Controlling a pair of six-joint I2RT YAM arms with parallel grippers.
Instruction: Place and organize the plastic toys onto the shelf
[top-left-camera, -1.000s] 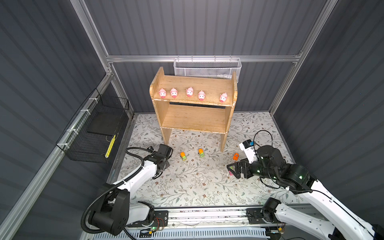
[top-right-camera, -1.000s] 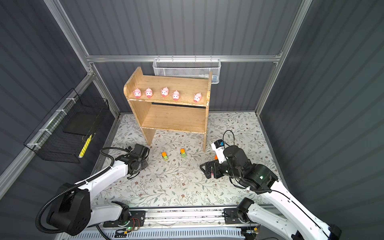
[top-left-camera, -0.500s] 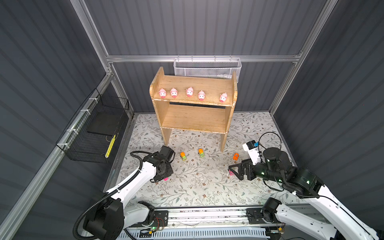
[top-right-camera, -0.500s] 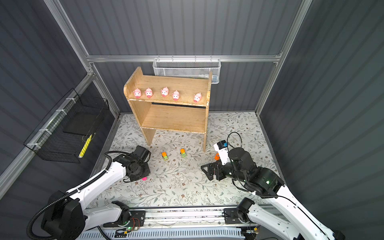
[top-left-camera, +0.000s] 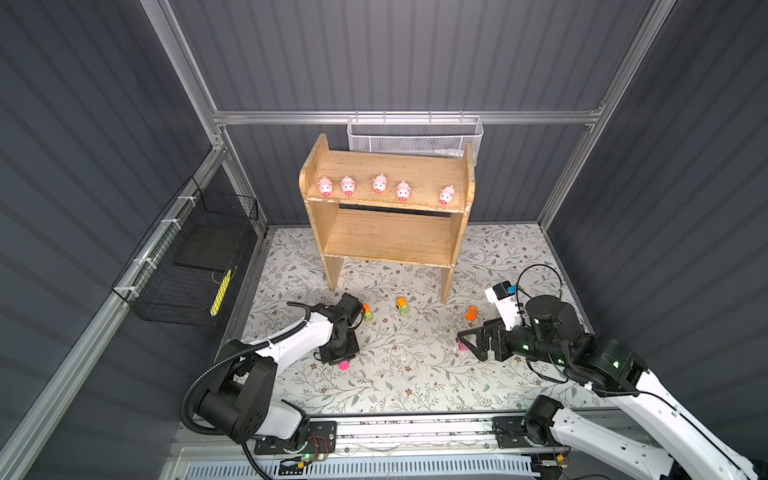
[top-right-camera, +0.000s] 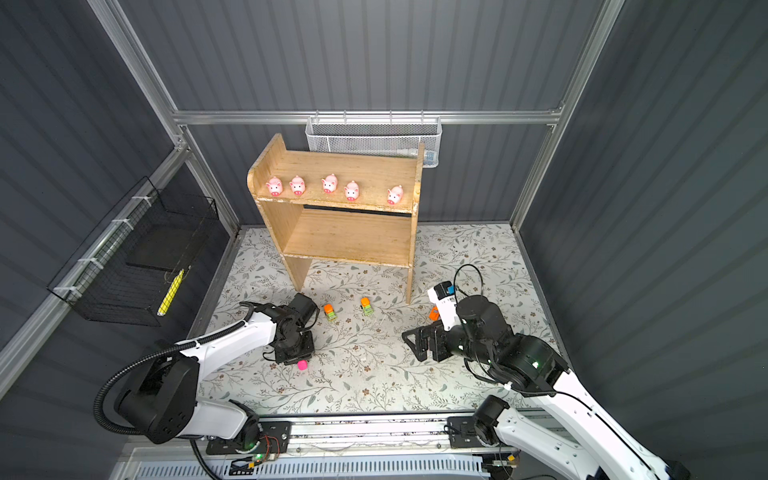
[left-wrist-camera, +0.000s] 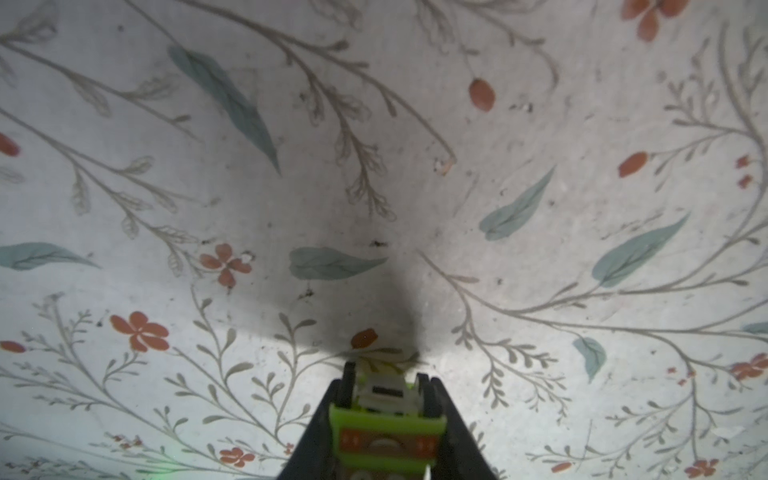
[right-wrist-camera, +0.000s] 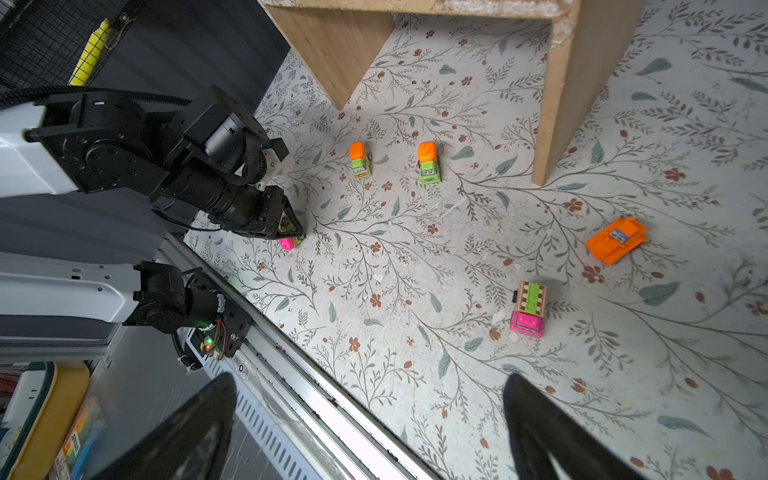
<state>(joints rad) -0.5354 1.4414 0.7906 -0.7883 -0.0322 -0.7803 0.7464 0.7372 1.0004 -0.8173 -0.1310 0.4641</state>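
Several pink pigs (top-left-camera: 379, 183) stand in a row on the top tier of the wooden shelf (top-left-camera: 386, 237). My left gripper (top-left-camera: 340, 360) points down at the floral mat and is shut on a lime green toy vehicle (left-wrist-camera: 386, 415) whose pink end (top-right-camera: 302, 365) pokes out below it. Two orange-and-green vehicles (right-wrist-camera: 360, 160) (right-wrist-camera: 429, 163) sit near the shelf legs. An orange vehicle (right-wrist-camera: 617, 240) and a pink-and-green one (right-wrist-camera: 528, 309) lie on the mat in front of my right gripper (right-wrist-camera: 365, 415). That gripper is open and empty, high over the mat.
A black wire basket (top-left-camera: 195, 257) with a yellow item hangs on the left wall. Behind the shelf hangs a white mesh basket (top-left-camera: 415, 135). The metal rail (top-left-camera: 415, 428) runs along the mat's front edge. The lower shelf tier (top-left-camera: 386, 245) is bare.
My left gripper has swung from beside the shelf's left leg toward the front, carrying the green and pink vehicle. The right arm has shifted slightly to the right, jaws still wide.
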